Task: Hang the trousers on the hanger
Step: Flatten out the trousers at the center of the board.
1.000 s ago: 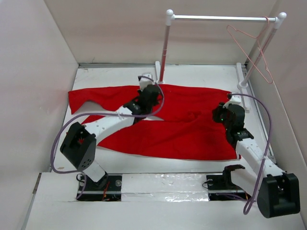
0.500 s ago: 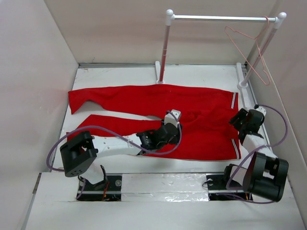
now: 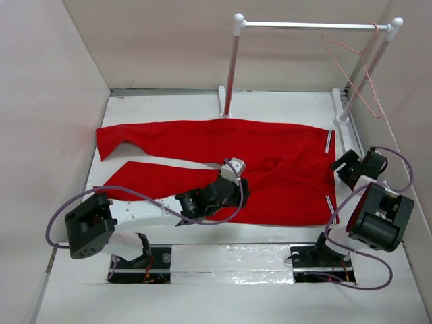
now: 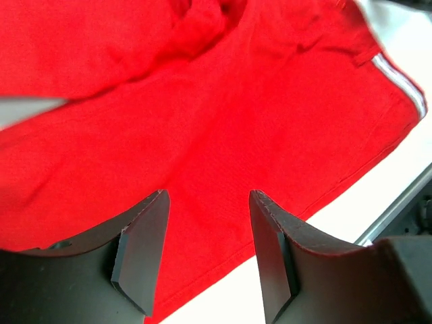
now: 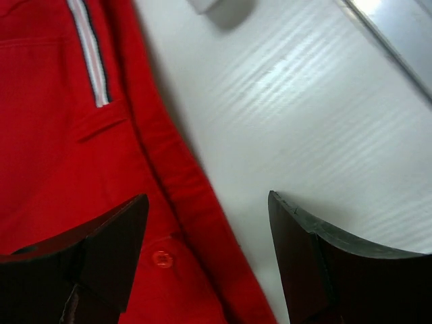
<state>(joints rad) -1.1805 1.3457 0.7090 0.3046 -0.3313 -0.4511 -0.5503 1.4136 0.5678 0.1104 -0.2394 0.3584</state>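
None of the hanging is done, as I judge it. The trousers (image 3: 270, 169) lie spread flat on the white bench (image 3: 169, 108), their 2 legs running to my left and the waist to my right. The hanger (image 3: 354, 74) dangles by its hook from the rack (image 3: 310, 25) at the far right, well apart from the cloth.

My left hand (image 4: 206, 216) hovers over the seat of the trousers, jaws half open with nothing between them. My right hand (image 5: 206, 216) hangs over the waistband edge, wider open and empty. All of the task is left: gather the cloth, lift it, drape it over the hanger.

The trousers are bright red fabric, soft, matte and lightly creased, with a white-grey striped band (image 5: 88, 54) and 1 small red button (image 5: 162, 258) near the waist. The hanger is thin pinkish wire, triangular. The bench is smooth, with faint ribbed glare.
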